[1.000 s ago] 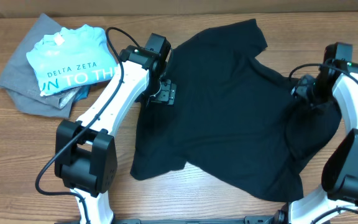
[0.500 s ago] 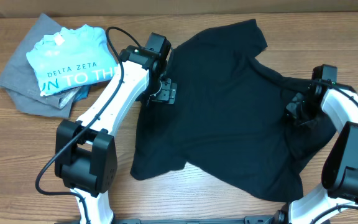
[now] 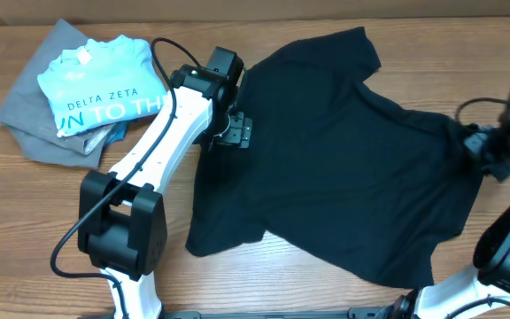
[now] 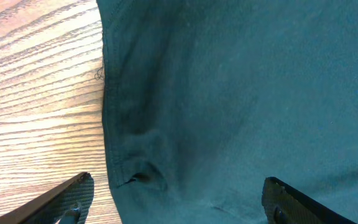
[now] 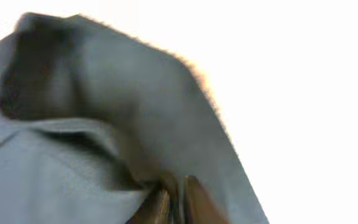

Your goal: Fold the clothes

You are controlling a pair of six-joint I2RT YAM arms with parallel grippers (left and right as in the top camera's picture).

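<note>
**No fold yet: shirt lies open**

The shirt [image 3: 326, 159] lies spread and rumpled across the middle of the overhead frame, on the table [image 3: 42, 239]. The left claw [image 4: 178, 183] hovers over the shirt's left edge with jaws wide apart (gripping nothing, by its wrist view). The right claw [image 5: 175, 203], at the frame's right edge, is pinched on a raised bit of the shirt's right side. No fold shows, so I judge all the folding is left to do.
</note>
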